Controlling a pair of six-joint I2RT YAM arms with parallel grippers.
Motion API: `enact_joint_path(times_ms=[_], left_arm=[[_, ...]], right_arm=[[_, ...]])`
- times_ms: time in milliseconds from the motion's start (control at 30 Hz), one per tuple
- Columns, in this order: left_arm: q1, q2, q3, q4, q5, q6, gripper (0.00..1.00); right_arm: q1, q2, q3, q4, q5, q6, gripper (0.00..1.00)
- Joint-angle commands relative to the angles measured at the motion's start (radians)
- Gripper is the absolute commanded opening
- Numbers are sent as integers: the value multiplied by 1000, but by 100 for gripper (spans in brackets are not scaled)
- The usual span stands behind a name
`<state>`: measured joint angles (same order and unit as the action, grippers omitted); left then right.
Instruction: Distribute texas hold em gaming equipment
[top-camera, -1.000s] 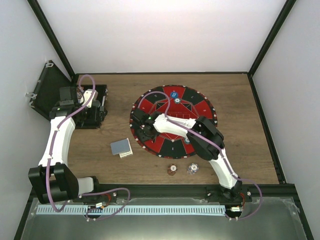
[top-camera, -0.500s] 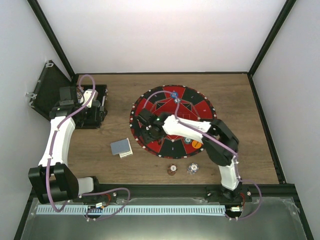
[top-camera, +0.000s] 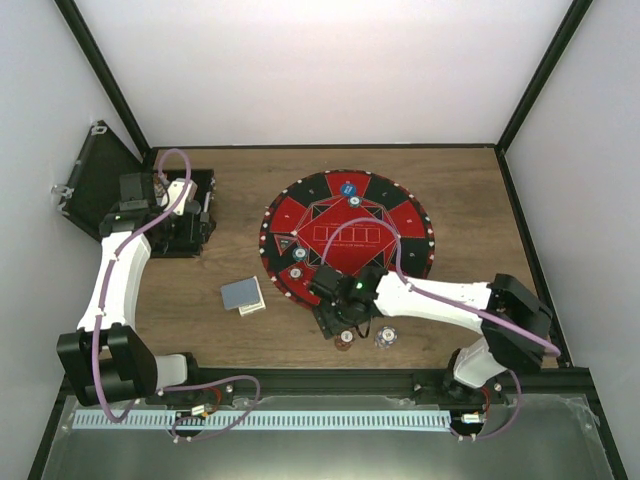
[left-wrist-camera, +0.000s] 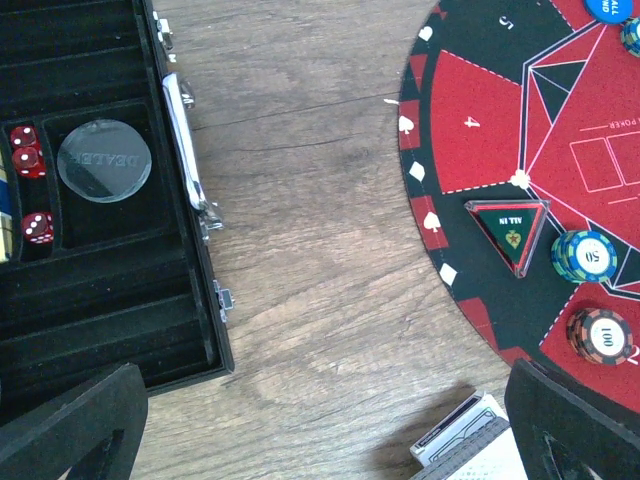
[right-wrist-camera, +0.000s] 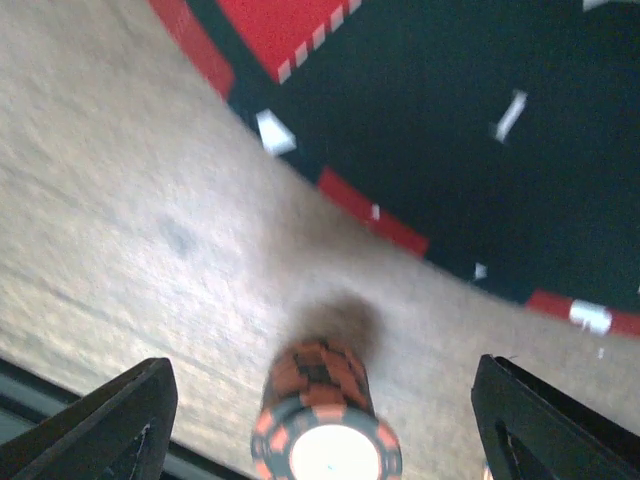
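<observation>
Wooden tabletop (top-camera: 480, 200) bears a dark-red chip stack (right-wrist-camera: 325, 415) between spread right fingers (right-wrist-camera: 105, 425); left fingers (left-wrist-camera: 65, 425) gape

A brown wooden table (top-camera: 480, 200) bears a round red-and-black mat (top-camera: 345, 232) at its middle and an open black hinged case (left-wrist-camera: 110, 290) at the left. A grey-blue-backed card deck (top-camera: 243, 294) lies between them. A dark red chip stack (right-wrist-camera: 322, 400) and a whitish chip stack (top-camera: 385, 338) stand near the front edge.

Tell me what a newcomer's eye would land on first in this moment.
The big round red-and-black poker mat in the middle of the wooden table dominates. At its near edge, the right claw hangs open above a dark red chip stack standing on bare wood. Far left, an open black case holds a clear dealer button and red dice.
</observation>
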<state>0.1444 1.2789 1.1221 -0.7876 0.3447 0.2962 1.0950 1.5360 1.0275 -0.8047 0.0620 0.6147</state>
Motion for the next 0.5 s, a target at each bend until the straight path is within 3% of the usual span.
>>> enact_joint_path(times_ms=[0,200,467], left_arm=[[6,12,20,7,23,12,100],[6,16,26,3,19,17,100],[6,13,24,1,15,19,100]], right_arm=[[60,-76,-67,-30,-13,120,84],[124,-91,-106,-19,-27,183,84],[141,-63,-105,-10,-9,194,77]])
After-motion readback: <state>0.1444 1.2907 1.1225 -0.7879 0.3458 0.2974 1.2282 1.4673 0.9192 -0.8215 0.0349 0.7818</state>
